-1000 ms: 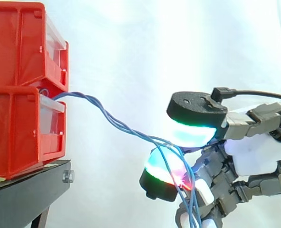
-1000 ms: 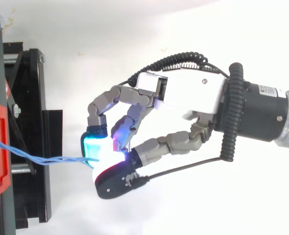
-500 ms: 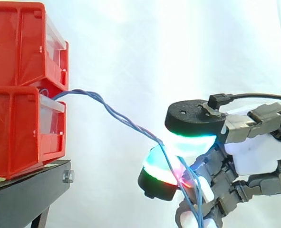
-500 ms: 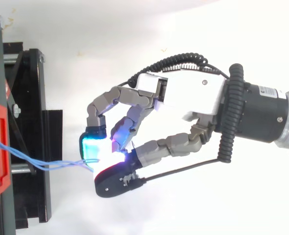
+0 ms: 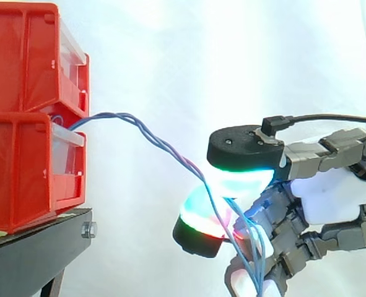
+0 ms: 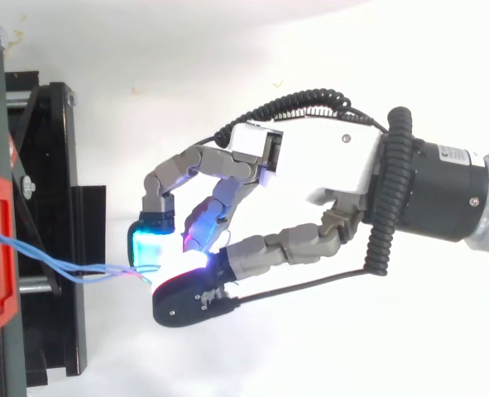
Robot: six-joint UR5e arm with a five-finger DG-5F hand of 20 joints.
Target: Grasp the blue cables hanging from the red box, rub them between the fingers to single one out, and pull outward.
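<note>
Item: bundle of thin blue cables [image 5: 152,133], loosely twisted; leaves the front of the stacked red plastic bins at the seam betw. upper bin [image 5: 21,55] and lower bin [image 5: 21,173], just above the lower bin's clear drawer front [image 5: 68,154]; arches up a little, then runs down and to the right, clear of the bins, to the robot hand; in top view the strands [image 6: 103,270] spread slightly as they cross from the red bin edge [image 6: 0,248] to the fingertips. Holder: grey-and-white robot hand [image 5: 331,198], entering from the right in side view, palm [image 6: 327,161] facing the bins; fingers curled, clamped on the cables; bundle passes betw. an upper black-backed fingertip pad [image 5: 244,148] glowing green-cyan on its underside and a lower pad [image 5: 198,223] glowing cyan, green and red; pads close together w. the strands betw. them; past the pinch, loose cable ends hang down over the lower fingers to the bottom edge of side view; in top view one pad [image 6: 147,246] shows cyan, touching the cable ends. Support: bins stand on a black metal stand [image 5: 34,253], bolt at its front corner; stand frame also seen from above [image 6: 45,165]. Backdrop: plain white curtain [image 5: 201,62] behind all.
</note>
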